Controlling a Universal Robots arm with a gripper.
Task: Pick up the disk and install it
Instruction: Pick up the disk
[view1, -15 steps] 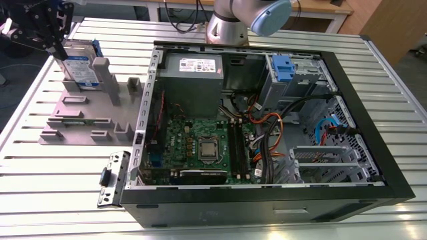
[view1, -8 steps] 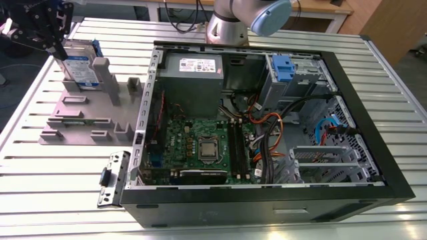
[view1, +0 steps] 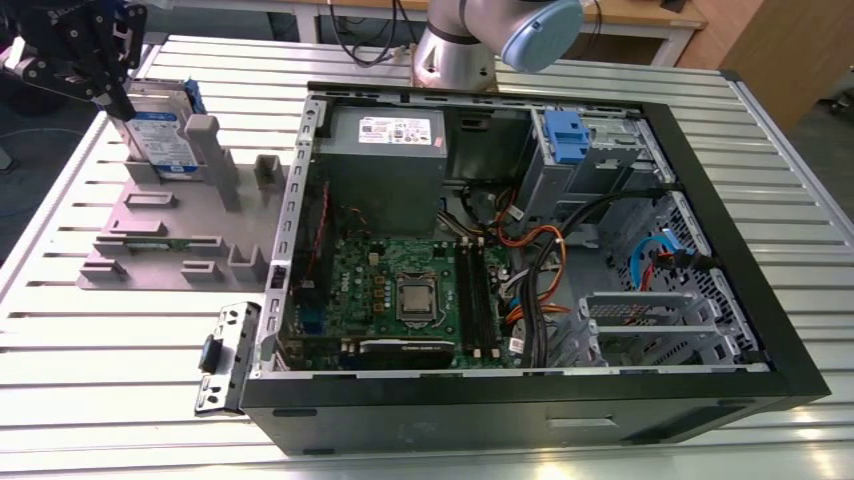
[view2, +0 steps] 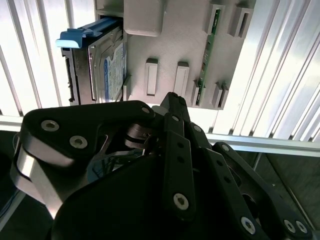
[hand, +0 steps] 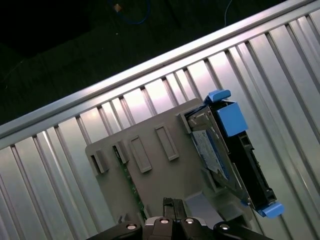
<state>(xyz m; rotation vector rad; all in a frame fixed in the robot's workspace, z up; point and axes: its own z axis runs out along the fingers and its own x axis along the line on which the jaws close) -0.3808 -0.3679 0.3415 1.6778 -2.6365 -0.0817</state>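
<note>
Exterior view, from its left: claw (view1: 118, 105) is up at the far left corner of the bench (view1: 94, 420), just over the top edge of the disk (view1: 163, 140). Can't tell contact from this angle.

Both wrist views show the claw (view2: 170, 100) (hand: 173, 204) closed and empty, over the grey fixture (hand: 165, 175) beside the disk (hand: 220, 150) and not touching it.

The disk stands on edge in a slot at the far end of the fixture (view1: 160, 235), label side facing the near end, not yet picked. Its blue bracket (hand: 232, 120) wraps the edges, with one tab (view2: 75, 37) sticking out at the end.

A loose metal plate (view1: 224, 355) lies on the bench, just beside the case's near corner on the exterior view's left.

Next comes the open PC case (view1: 534, 405), lying on its side. Inside it:
- PSU (view1: 387, 170) at the far side
- motherboard (view1: 400, 290) nearer the camera
- drive cage with a blue latch (view1: 567, 135) to the exterior view's right of the PSU
- orange and black cables (view1: 541, 270) between the board and the cage

The arm base (view1: 461, 50) sits behind the case.
</note>
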